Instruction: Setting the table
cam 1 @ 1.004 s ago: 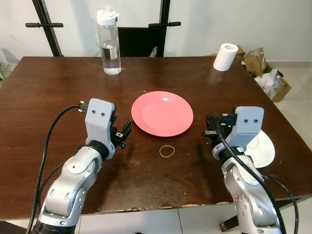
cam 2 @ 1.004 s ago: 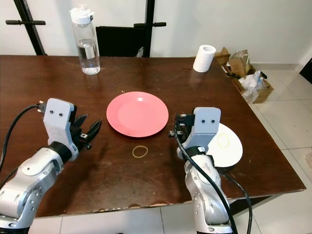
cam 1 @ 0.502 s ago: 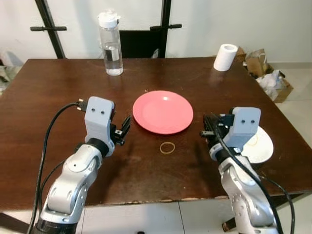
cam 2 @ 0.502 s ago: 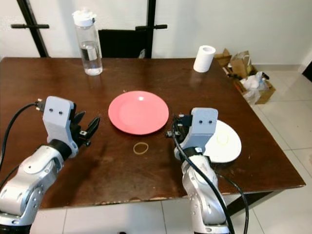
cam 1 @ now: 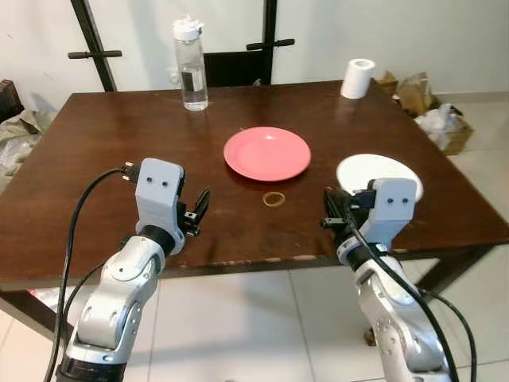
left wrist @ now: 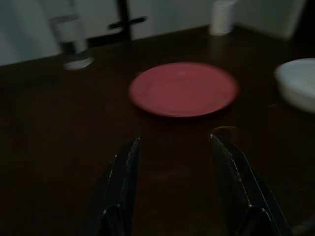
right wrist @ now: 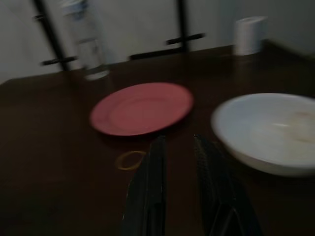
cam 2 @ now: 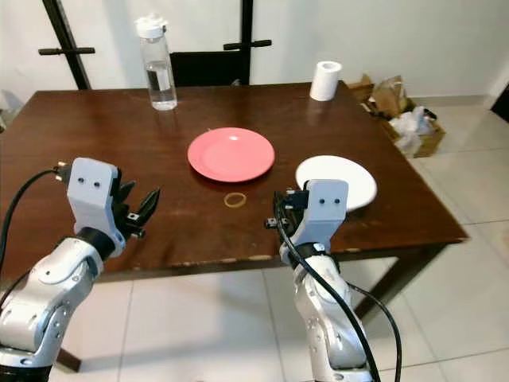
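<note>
From the left eye view, you see the brown table (cam 1: 119, 151) with a pink plate (cam 1: 267, 153) near its middle and a white bowl (cam 1: 374, 169) close to its right edge. A yellow rubber band (cam 1: 274, 199) lies just in front of the pink plate, toward the near edge. A water bottle (cam 1: 192, 65) and a paper roll (cam 1: 357, 78) stand by the far edge. Both arms hang over the near edge, the right one close to the white bowl.

From the right eye view, the left gripper (cam 2: 139, 208) has its two fingers spread apart and holds nothing. The right gripper (cam 2: 279, 213) sits just before the white bowl, holding nothing.

In the left wrist view, the pink plate is straight ahead and far off.

In the right wrist view, the fingers are nearly together with a small gap, and the white bowl is ahead and off to one side.

I think you should step closer first, then reach low and slow, so the fingers slide under a plate rim and do not push it
</note>
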